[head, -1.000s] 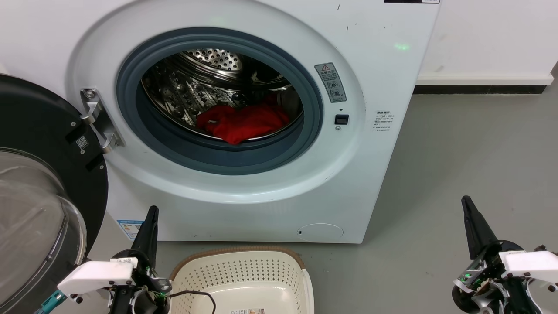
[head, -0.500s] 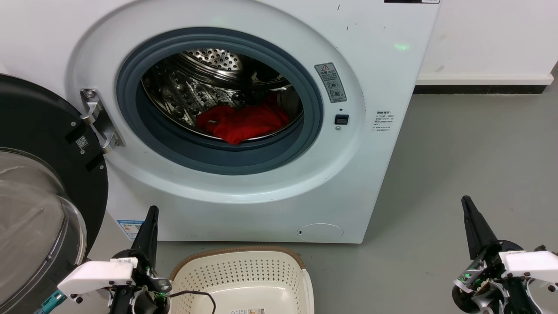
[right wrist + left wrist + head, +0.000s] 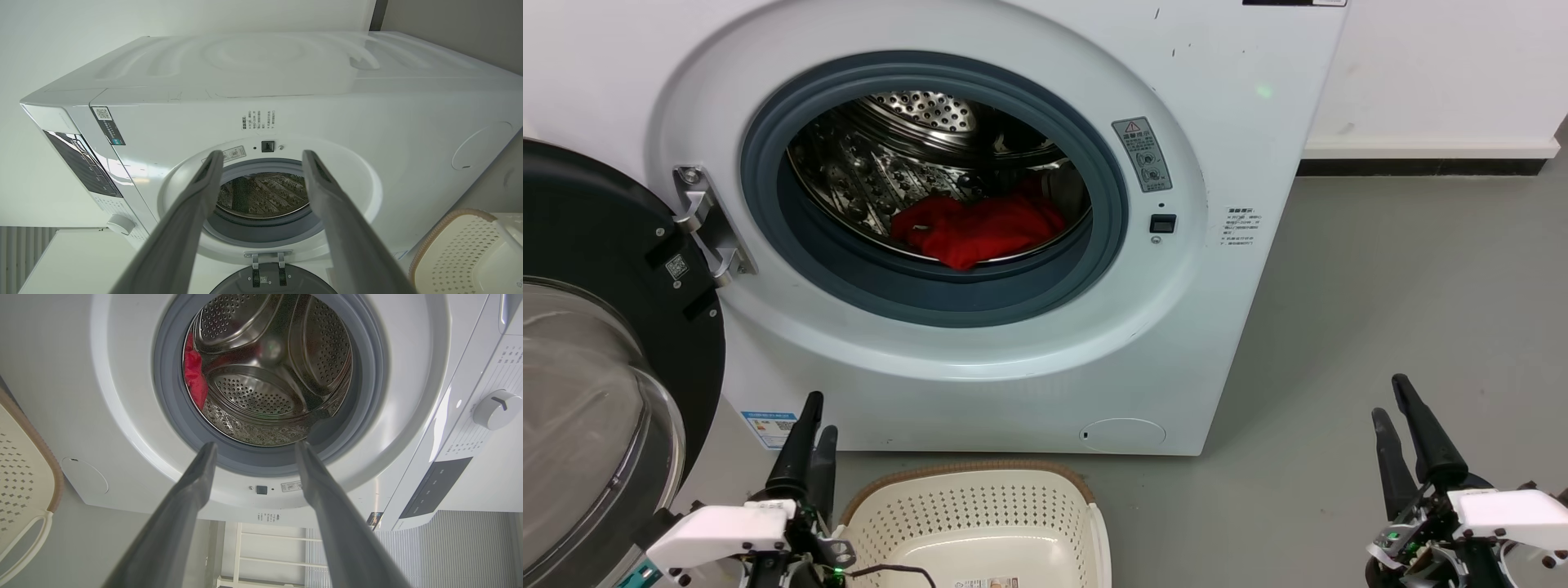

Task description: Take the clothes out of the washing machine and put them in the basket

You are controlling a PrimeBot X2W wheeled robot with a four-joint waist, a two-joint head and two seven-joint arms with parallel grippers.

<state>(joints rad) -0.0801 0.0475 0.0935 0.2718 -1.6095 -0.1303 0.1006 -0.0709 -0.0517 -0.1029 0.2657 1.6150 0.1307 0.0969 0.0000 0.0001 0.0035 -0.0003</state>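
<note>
The white washing machine (image 3: 1233,163) stands with its round door (image 3: 596,351) swung open to the left. Red clothes (image 3: 980,229) lie low in the steel drum (image 3: 907,155), and a strip of the clothes (image 3: 195,377) shows at the drum's left edge in the left wrist view. The cream basket (image 3: 972,514) sits on the floor in front of the machine, with nothing red in it. My left gripper (image 3: 815,416) is open beside the basket's left end, fingers apart (image 3: 253,447). At the lower right, over the floor, my right gripper (image 3: 1388,396) is open too (image 3: 261,153).
Grey floor (image 3: 1405,278) stretches right of the machine to a white wall with a dark skirting (image 3: 1421,167). The open door's glass bowl (image 3: 580,408) bulges out at the lower left, close to my left arm. A black cable (image 3: 890,572) lies over the basket's near rim.
Both grippers have opened, so both fingers of each now show apart in the head view. The left one sits a little lower. The clothes and basket have not moved.
</note>
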